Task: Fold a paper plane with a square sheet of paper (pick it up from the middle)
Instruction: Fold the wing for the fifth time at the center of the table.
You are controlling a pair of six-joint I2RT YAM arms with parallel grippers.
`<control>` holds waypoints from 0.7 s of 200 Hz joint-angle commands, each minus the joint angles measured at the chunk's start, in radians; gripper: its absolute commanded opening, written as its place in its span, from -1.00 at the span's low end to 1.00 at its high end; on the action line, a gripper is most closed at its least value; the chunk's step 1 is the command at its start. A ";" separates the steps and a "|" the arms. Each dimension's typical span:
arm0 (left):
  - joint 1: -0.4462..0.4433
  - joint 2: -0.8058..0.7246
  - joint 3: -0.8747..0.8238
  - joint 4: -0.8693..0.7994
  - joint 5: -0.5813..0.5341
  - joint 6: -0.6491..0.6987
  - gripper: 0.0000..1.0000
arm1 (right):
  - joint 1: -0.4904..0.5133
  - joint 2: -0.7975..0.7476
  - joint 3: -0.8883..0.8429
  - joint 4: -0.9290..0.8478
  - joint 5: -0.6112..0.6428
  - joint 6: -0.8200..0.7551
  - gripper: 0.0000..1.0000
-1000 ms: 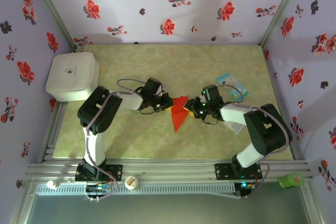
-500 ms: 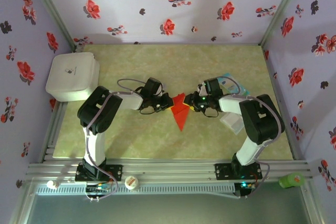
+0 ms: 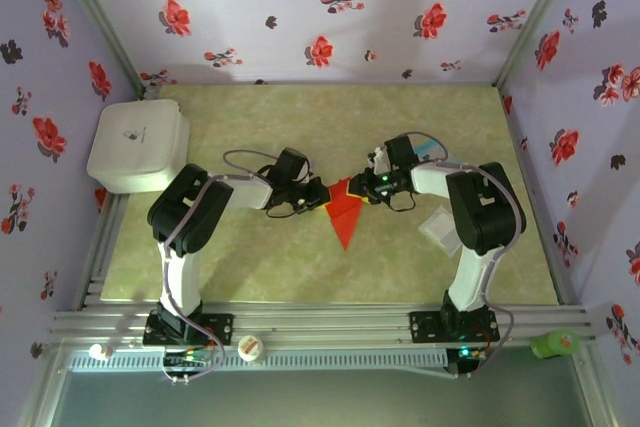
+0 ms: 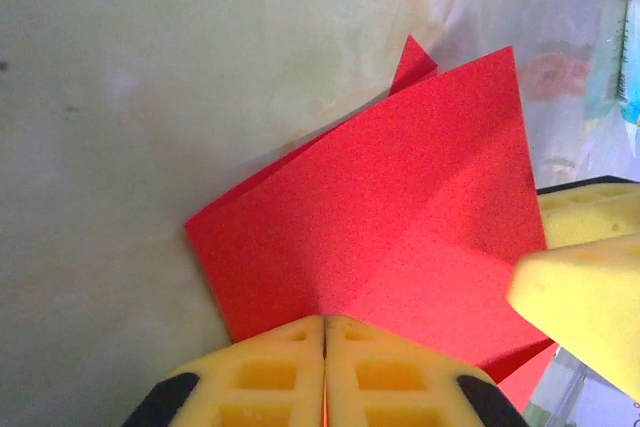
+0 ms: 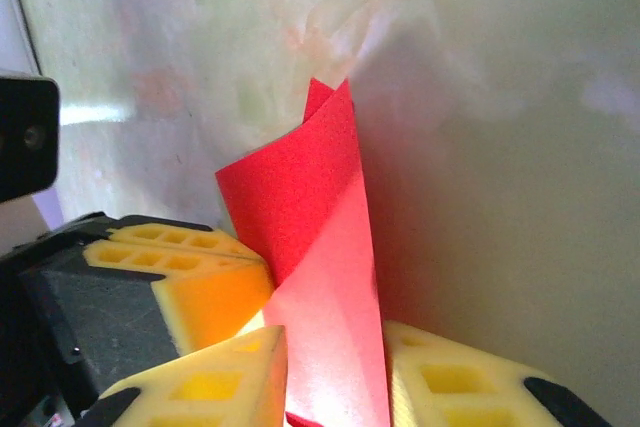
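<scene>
The folded square sheet of paper (image 3: 343, 217) lay at the middle of the table (image 3: 250, 267), its long axis running from a wide far end to a point aimed at the near edge. Both claws met it at that wide end, one from each side, about equally near. The left gripper (image 4: 325, 335) was clamped on the sheet's edge, pads pressed together; the right gripper (image 5: 330, 372) straddled a raised flap with its jaws partly apart — touching the paper, I judged, but not pinching it flat.

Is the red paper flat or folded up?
Folded. The red paper lies in overlapping layers with a crease running through them, and from above it narrows to a sharp point.
</scene>
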 commanded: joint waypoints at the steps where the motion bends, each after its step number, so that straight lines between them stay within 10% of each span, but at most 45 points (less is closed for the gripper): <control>1: 0.008 0.016 -0.014 -0.134 -0.043 0.037 -0.82 | -0.016 0.037 0.053 -0.127 -0.037 -0.106 -0.47; 66: 0.010 -0.027 -0.011 -0.126 -0.024 0.061 -0.73 | -0.028 0.035 0.096 -0.223 -0.065 -0.167 -0.85; 140: 0.004 -0.260 -0.084 -0.083 -0.078 0.105 -0.23 | -0.009 -0.166 -0.172 0.190 0.145 0.383 -1.00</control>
